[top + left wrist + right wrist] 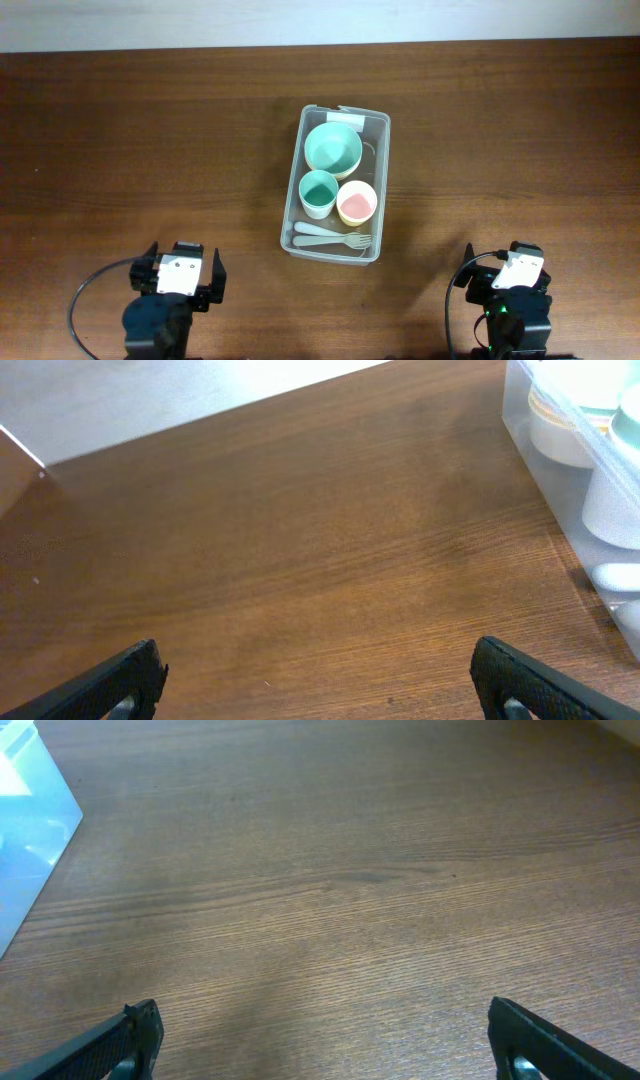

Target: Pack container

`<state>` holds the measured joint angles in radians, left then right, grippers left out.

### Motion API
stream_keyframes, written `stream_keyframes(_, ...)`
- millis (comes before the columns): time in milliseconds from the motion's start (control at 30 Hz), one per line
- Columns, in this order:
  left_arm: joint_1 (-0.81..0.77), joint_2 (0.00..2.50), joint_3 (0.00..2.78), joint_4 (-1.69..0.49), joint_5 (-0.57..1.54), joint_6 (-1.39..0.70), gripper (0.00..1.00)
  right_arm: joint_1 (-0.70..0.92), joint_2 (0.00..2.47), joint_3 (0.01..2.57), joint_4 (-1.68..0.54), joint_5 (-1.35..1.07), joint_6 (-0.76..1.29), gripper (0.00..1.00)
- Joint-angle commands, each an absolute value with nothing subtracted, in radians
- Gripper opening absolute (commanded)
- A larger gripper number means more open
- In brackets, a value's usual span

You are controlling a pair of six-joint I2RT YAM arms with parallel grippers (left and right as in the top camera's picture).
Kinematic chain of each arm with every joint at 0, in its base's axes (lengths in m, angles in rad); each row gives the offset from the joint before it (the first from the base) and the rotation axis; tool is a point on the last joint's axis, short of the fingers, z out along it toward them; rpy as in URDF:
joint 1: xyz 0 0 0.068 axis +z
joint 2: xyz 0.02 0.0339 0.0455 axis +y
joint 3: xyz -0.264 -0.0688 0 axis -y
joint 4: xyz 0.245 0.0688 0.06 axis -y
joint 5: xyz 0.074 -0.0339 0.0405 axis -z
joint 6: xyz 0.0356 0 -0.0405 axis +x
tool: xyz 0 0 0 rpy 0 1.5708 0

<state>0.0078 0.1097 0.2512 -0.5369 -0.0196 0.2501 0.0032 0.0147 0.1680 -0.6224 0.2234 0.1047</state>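
My left gripper (183,264) and my right gripper (507,268) both have their fingers wide apart and hold nothing, over the brown bench (130,150). The container (291,215) stands ahead of them, between the two, well apart from both. Inside it are a green bowl (333,147), a green cup (318,192) and a pink cup (356,204). At the end nearest my grippers I think I see a fork (357,241) and a spoon (312,229).

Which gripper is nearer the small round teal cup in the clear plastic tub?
Left. The left gripper sits diagonally left of the small round teal cup, which stands in the clear plastic tub's left half; the right gripper sits diagonally right, farther off.
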Motion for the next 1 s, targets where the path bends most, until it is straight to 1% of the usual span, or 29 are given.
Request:
stream_keyframes(0,0.009,0.027,0.188,-0.531,-0.033,0.194,1.00,-0.001,0.006,0.160,-0.621,0.229,0.109,0.99)
stream_keyframes(200,0.009,0.006,0.127,-0.432,-0.015,0.195,1.00,-0.001,0.006,0.160,-0.622,0.229,0.108,0.99)
stream_keyframes(967,0.009,0.007,0.127,-0.430,-0.015,0.195,1.00,-0.001,0.006,0.160,-0.621,0.229,0.109,0.99)
